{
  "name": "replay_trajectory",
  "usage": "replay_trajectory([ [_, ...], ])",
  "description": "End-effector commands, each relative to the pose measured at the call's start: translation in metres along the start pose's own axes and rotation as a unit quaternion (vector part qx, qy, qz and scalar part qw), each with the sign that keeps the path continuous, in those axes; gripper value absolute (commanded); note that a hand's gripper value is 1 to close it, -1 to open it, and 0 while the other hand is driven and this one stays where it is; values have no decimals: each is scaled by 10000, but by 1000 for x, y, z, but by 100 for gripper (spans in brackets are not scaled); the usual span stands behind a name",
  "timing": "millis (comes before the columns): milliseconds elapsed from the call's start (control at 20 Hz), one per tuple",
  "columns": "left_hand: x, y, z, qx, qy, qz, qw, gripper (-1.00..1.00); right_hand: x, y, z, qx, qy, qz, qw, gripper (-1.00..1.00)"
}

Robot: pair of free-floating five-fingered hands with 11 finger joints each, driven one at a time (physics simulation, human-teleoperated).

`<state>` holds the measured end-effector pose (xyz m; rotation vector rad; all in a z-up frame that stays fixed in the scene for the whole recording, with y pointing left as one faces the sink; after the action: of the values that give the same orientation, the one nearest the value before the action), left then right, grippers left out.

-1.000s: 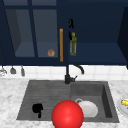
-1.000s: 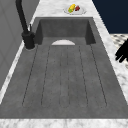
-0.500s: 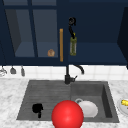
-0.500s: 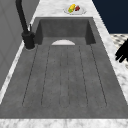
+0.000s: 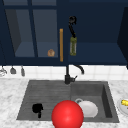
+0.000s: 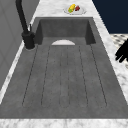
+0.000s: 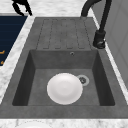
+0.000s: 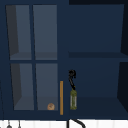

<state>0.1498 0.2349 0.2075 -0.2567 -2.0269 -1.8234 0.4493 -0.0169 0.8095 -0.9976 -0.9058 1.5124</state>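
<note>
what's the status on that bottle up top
Right hand fingers curled on green bottle top, at cabinet shelf. Left hand open in front of sink. Red ball low, apart from bottle.

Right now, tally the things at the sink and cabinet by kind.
Hands: 2, left hand, right hand
Plates: 2, white plate, fruit plate
Green bottle: 1
Red ball: 1
Faucet: 1
Total: 7

We read this as kitchen: grey sink (image 5: 107, 90) with black tap (image 5: 68, 75), marble counter (image 6: 117, 72), navy wall cabinet (image 8: 95, 32), white plate (image 7: 64, 88) in basin
</note>
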Motion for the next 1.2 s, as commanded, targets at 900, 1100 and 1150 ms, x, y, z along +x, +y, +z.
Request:
replay_trajectory([
  [900,0,0,0,0,0,0,10000,0,-10,8,16,472,-118,-270,9985,-100],
  [1100,0,0,0,0,0,0,10000,0,-8,14,10,592,-85,-172,9981,-100],
  [1150,0,0,0,0,0,0,10000,0,-9,15,9,593,-83,-173,9981,-100],
])
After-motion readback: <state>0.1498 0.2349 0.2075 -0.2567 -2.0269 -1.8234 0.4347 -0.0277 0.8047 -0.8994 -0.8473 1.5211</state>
